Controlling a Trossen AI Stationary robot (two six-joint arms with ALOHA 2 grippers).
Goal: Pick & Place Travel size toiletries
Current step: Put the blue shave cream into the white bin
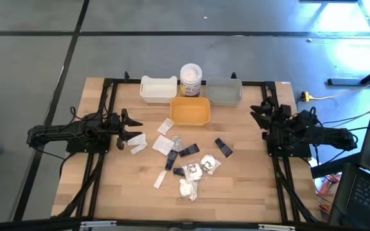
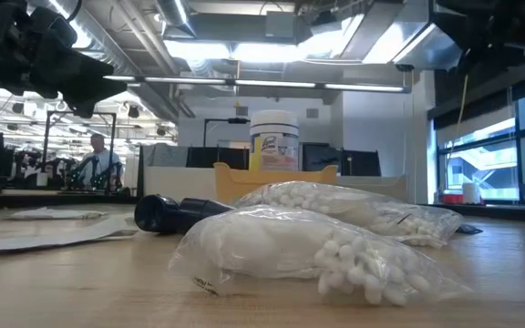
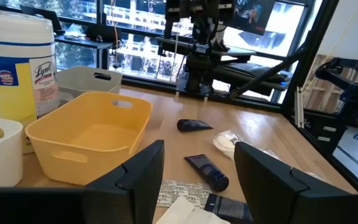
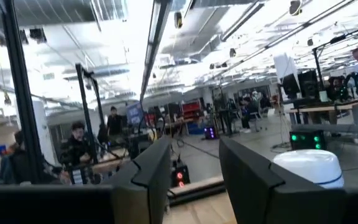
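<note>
The travel size toiletries lie loose on the wooden table's middle: black tubes (image 1: 223, 147) (image 3: 207, 172), flat white sachets (image 1: 162, 145) and clear-wrapped white fluffy pieces (image 1: 209, 165) (image 2: 317, 251). My left gripper (image 1: 137, 128) (image 3: 197, 155) stands open at the table's left side. It points level toward the pile, with nothing between its fingers, and a white sachet (image 1: 138, 145) lies close below it. My right gripper (image 1: 257, 114) (image 4: 194, 149) stands open at the table's right side. It is tipped upward toward the room and holds nothing.
At the far side stand a white tray (image 1: 158, 88), a yellow tray (image 1: 190, 110) (image 3: 89, 130), a grey tray (image 1: 224, 91) and a white jar with a yellow label (image 1: 191, 79) (image 2: 273, 141). Black frame rails run along the table's left and right sides. People show in the room behind.
</note>
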